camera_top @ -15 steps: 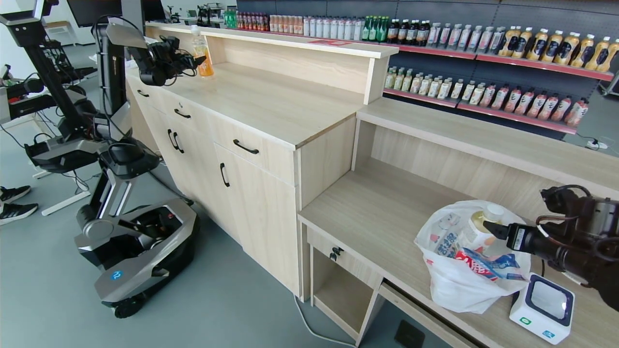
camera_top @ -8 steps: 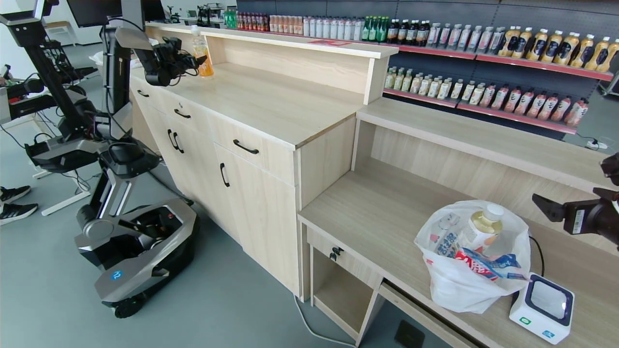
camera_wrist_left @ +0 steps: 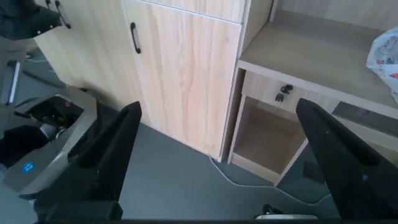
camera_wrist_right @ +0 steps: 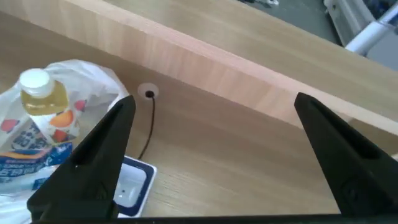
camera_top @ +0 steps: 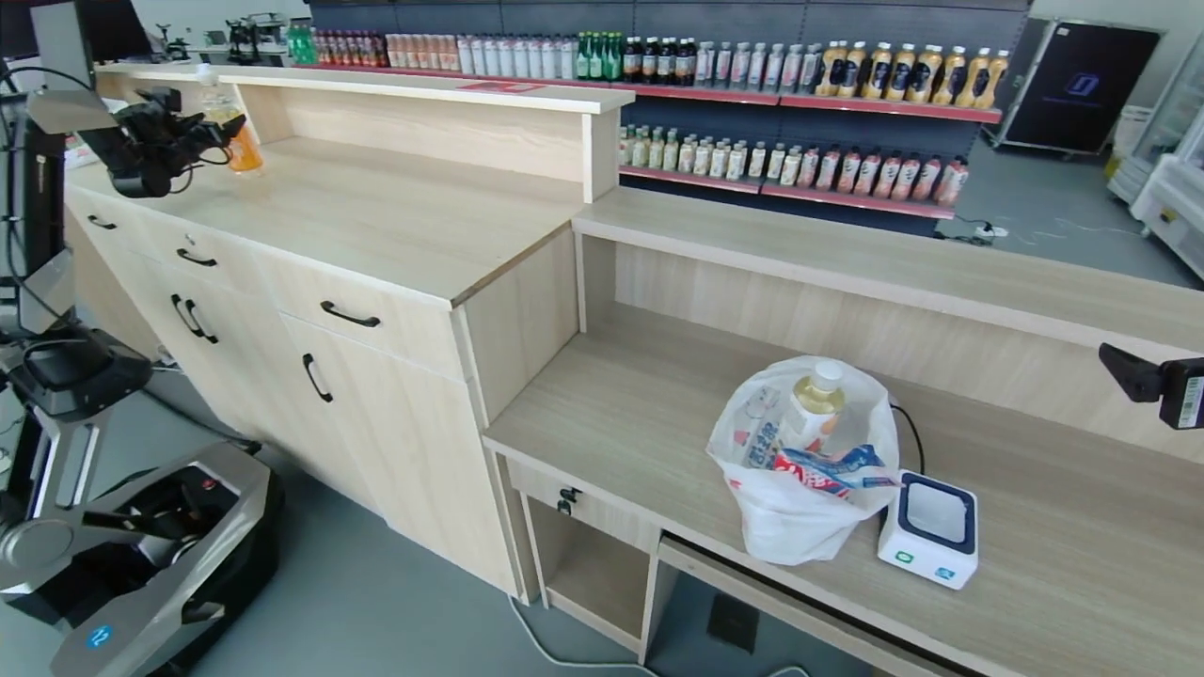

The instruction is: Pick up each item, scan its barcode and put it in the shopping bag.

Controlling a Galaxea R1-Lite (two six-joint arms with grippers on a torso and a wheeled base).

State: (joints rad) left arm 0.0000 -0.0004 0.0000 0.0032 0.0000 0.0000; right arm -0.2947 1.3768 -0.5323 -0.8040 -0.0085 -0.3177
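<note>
A white shopping bag stands on the low counter, holding a pale yellow bottle with a white cap and several packets. A white scanner with a dark window sits right next to the bag, on its right. My right gripper hangs above the counter, well right of the bag, open and empty. From the right wrist my gripper looks down on the bag, the bottle and the scanner. My left gripper is open over the grey floor before the cabinet, with the bag far off.
An orange drink bottle stands on the high counter at far left, with another robot's gripper beside it. Shelves of bottles line the back wall. A cable runs from the scanner to a hole in the counter.
The head camera has turned, shifting the whole picture. My right gripper, which was over the bag at the bottle, has lifted away to the right, empty.
</note>
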